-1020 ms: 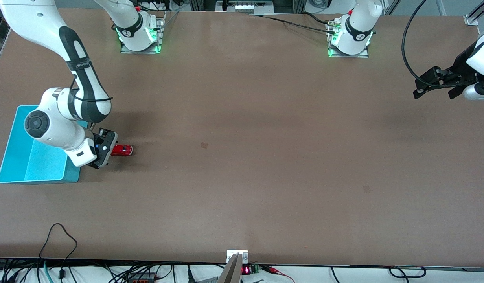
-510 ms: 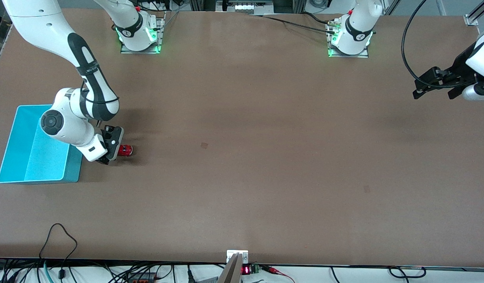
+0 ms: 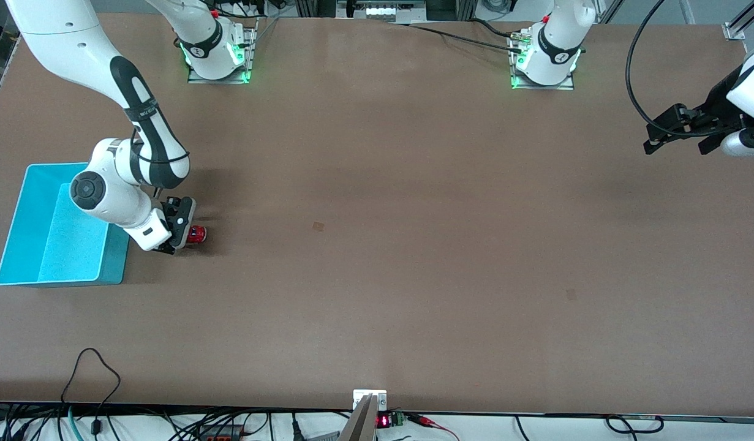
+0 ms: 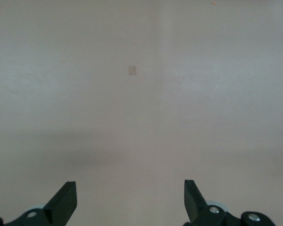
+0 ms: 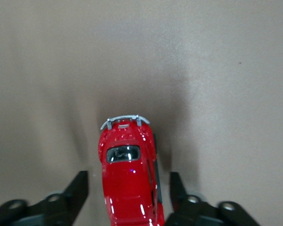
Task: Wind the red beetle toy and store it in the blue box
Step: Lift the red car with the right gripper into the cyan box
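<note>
Front view: the right gripper [image 3: 182, 233] sits low at the middle left of the frame, down at the brown table [image 3: 413, 245], straddling the red beetle toy [image 3: 197, 233], of which only one end shows past the fingers. The blue box [image 3: 21, 245] stands just beside that arm at the frame's left edge, toward the right arm's end of the table, open side up. The left gripper [image 3: 649, 139] hangs at the upper right edge, over the table's left-arm end, where that arm waits.

Left wrist view: two dark fingertips [image 4: 66, 200] stand wide apart at the bottom of the frame, with nothing between them, over bare table with a small pale mark.

Right wrist view: the toy car lies at lower centre, silver bumper toward the top, dark window on its roof. The fingers [image 5: 80, 186] flank it on both sides, partly closed, with a narrow gap visible on each side, so no grip shows.
</note>
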You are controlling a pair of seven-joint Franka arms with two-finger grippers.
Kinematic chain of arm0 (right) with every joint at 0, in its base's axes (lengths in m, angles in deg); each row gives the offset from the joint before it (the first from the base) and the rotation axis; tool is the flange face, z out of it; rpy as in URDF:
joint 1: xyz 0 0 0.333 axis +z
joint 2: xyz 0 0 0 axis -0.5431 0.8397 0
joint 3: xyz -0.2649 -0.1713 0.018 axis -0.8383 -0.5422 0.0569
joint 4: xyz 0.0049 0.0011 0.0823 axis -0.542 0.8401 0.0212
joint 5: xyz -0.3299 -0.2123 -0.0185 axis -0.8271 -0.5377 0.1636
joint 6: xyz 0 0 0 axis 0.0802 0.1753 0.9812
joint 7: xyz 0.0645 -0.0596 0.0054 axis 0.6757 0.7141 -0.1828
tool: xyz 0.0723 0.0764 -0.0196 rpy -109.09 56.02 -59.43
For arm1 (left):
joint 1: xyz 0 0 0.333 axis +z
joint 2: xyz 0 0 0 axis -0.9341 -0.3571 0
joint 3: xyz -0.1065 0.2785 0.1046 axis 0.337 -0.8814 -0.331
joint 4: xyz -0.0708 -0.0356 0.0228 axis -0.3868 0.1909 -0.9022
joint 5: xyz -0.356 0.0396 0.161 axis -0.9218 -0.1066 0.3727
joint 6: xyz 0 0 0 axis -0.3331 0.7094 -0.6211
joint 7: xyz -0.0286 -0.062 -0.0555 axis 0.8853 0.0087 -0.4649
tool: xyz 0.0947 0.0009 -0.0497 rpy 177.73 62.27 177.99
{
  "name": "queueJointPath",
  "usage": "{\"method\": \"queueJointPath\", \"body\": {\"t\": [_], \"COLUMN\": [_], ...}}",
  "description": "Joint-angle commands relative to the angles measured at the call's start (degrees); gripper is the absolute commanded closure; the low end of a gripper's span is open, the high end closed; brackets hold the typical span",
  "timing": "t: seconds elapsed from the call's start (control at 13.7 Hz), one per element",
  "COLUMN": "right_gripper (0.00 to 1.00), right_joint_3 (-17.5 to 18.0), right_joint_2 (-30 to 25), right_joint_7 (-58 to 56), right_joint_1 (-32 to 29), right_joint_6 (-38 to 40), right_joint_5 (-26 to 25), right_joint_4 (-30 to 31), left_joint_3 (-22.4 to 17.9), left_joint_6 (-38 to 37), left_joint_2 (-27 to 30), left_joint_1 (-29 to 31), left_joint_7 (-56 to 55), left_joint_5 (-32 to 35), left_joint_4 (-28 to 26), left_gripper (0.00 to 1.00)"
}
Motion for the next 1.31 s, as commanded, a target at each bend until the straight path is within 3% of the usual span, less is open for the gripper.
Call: {"method": "queueJointPath", "body": {"t": [0.0, 0.22, 0.44, 0.66, 0.95, 1.09, 1.24], "right_gripper": [0.79, 0.81, 0.8, 0.79, 0.8, 0.95, 1.0], "right_joint_3": [-0.04, -0.04, -0.13, -0.31, -0.4, -0.4, -0.4], "right_joint_2": [-2.13, -4.15, -9.67, -13.03, -12.77, -12.42, -10.67], "right_joint_7": [-0.51, 0.28, 9.03, 26.85, 50.32, 58.78, 61.53], "right_joint_1": [0.8, 0.98, 0.98, -0.6, -6.22, -9.64, -12.81], "right_joint_6": [0.01, 0.02, 0.1, 0.63, 4.93, 5.9, 6.52], "right_joint_5": [0.59, 0.77, 0.86, 0.77, 0.86, 0.86, 3.04], "right_joint_4": [0.54, -0.16, -0.51, -1.65, -4.29, -4.38, -5.6], "left_joint_3": [-0.23, -0.23, -0.23, -0.23, -0.23, -0.23, -0.23], "left_joint_6": [-1.12, -1.12, -1.12, -1.12, -1.12, -1.12, -1.12], "left_joint_2": [-1.14, -1.14, -1.14, -1.14, -1.14, -1.14, -1.14], "left_joint_1": [-0.48, -0.48, -0.48, -0.48, -0.48, -0.48, -0.48], "left_joint_7": [-0.56, -0.56, -0.56, -0.56, -0.56, -0.56, -0.56], "left_joint_5": [0.44, 0.44, 0.44, 0.44, 0.44, 0.44, 0.44], "left_joint_4": [2.28, 2.28, 2.28, 2.28, 2.28, 2.28, 2.28], "left_gripper": [0.0, 0.0, 0.0, 0.0, 0.0, 0.0, 0.0]}}
